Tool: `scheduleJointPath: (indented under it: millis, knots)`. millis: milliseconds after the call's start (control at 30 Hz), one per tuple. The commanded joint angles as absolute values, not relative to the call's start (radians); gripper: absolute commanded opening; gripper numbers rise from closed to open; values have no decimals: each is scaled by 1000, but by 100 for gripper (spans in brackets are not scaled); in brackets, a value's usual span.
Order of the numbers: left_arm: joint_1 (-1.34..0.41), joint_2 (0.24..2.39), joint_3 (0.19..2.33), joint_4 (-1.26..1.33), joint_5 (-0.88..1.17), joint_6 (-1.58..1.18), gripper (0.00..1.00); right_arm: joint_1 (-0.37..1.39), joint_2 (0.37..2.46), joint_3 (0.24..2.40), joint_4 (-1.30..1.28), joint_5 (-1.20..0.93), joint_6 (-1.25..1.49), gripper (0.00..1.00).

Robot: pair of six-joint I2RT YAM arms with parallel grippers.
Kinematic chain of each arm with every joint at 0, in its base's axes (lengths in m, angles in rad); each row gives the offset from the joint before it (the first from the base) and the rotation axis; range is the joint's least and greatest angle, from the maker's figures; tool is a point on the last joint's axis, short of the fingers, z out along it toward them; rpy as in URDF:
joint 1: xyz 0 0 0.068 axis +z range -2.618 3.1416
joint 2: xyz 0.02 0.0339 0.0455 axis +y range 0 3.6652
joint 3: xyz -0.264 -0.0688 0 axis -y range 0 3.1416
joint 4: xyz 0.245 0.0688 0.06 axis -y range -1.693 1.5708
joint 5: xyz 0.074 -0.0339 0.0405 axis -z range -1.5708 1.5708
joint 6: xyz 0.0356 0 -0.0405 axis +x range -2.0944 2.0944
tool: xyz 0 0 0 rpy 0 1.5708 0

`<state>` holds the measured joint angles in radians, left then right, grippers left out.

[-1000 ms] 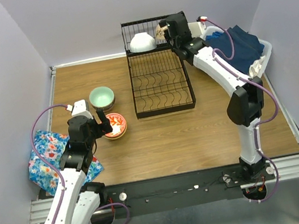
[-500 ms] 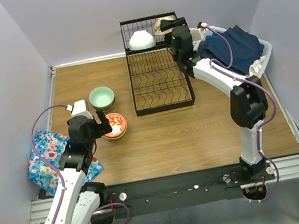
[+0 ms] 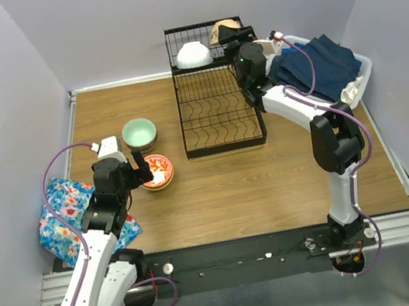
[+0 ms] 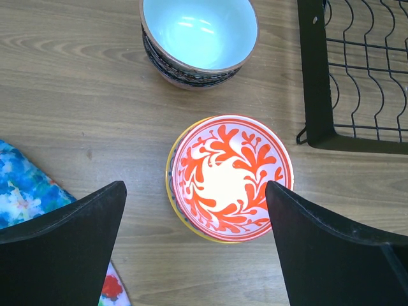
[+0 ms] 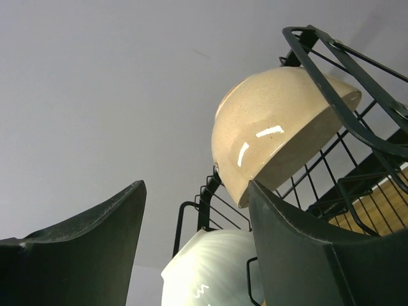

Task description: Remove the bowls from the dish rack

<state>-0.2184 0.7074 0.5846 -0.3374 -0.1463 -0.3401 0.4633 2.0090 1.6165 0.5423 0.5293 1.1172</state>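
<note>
Top external, rack: a black wire two-tier dish rack [image 3: 227, 150] stands at the far middle of the brown wooden bench [image 3: 272, 181].
Top external, raised shelf: a plain white ceramic bowl [image 3: 194, 55] sits upturned in it. A beige ceramic bowl [image 3: 224, 27] stands tilted at its right end.
Top external, right arm: the right gripper [image 3: 233, 35] is up at the beige bowl, over the shelf's right end.
Top external, left side: a mint-green round bowl [image 3: 139, 131] tops a short stack on the bench, left of the rack. A red-patterned round bowl [image 3: 158, 168] lies just nearer, with the left gripper [image 3: 145, 171] over it.
Top external, surroundings: a white plastic basket [image 3: 365, 63] of dark blue cloths [image 3: 319, 63] sits right of the rack. A blue floral cloth [image 3: 62, 216] lies at the bench's left edge.
Left wrist, left gripper: jaws spread wide and holding nothing, one finger on either side of the red-patterned bowl below. That bowl is nested in a yellow-rimmed bowl [image 4: 168, 182].
Left wrist, stack: the mint-green bowl rests in a dark-patterned bowl [image 4: 185, 75], apart from the rack's corner.
Right wrist, right gripper: jaws partly spread, clamped on nothing. The beige bowl leans on the shelf's wires just above the right-hand finger; whether they touch cannot be told. The white bowl shows lower down, between the fingers.
</note>
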Motion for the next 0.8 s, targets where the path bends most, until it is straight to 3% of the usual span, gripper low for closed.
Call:
scheduleJointPath:
  millis: [0,467,767]
  knots:
    - [-224,693,575,-318,-172,-325,99,457,2055,1608,658,531,1106,72]
    - [-221,704,575,-322,-181,-325,99,449,2103,1678,532,580,1164,64]
    - [-215,713,577,-322,-178,-325,99,430,2118,1648,615,568,1195,56]
